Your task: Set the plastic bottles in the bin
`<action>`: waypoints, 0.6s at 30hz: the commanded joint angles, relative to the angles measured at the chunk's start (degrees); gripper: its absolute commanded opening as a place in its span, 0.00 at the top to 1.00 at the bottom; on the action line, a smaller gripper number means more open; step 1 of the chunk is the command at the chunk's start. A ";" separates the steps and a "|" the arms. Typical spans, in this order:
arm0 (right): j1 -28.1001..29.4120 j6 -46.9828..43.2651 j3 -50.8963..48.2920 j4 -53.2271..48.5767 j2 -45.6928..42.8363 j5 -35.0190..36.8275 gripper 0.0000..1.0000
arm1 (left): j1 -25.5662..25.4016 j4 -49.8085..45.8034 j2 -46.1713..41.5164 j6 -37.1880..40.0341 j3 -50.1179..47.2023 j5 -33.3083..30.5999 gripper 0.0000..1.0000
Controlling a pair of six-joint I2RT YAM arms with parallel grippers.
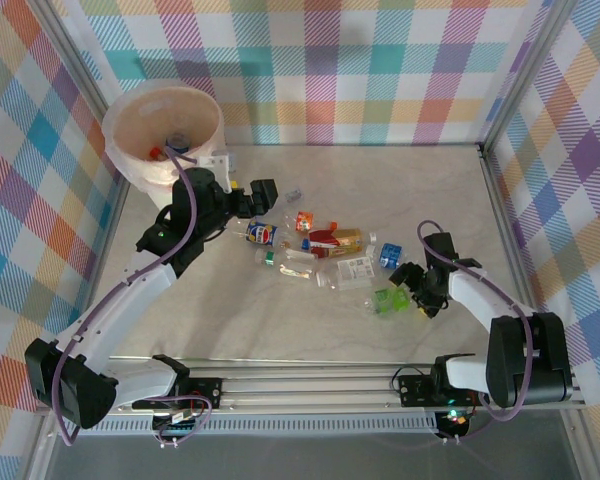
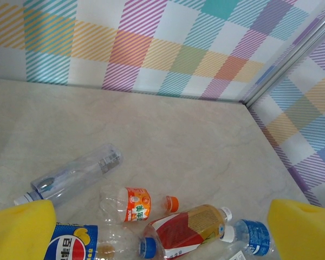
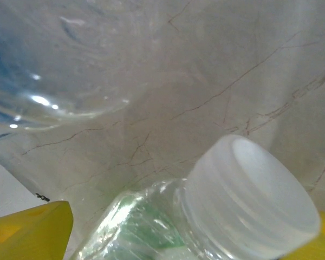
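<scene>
One bin (image 1: 140, 122) beyond left pincer (image 1: 264, 196); about nine plastic bottles (image 1: 332, 238) on table (image 1: 430, 190) between it and right pincer (image 1: 404, 291); at least two more inside bin.

Top external: high, looks down over whole table (image 1: 280, 330). Left wrist: raised, faces far-right corner, shares plastic bottles (image 2: 187, 230). Right wrist: extreme close-up.

Bright even light, soft shadows; right wrist view blurred, glare on clear bottle (image 3: 49, 81).
</scene>
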 commanded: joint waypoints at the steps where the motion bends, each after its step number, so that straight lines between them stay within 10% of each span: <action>1: -0.33 0.69 -0.66 1.14 0.63 -1.04 0.16 | -0.80 2.13 -0.02 -0.72 -0.47 -0.81 0.00; 18: -0.24 0.82 -0.13 -1.24 -5.22 -0.96 0.43 | -1.06 1.96 0.61 -0.76 -0.37 -0.78 0.00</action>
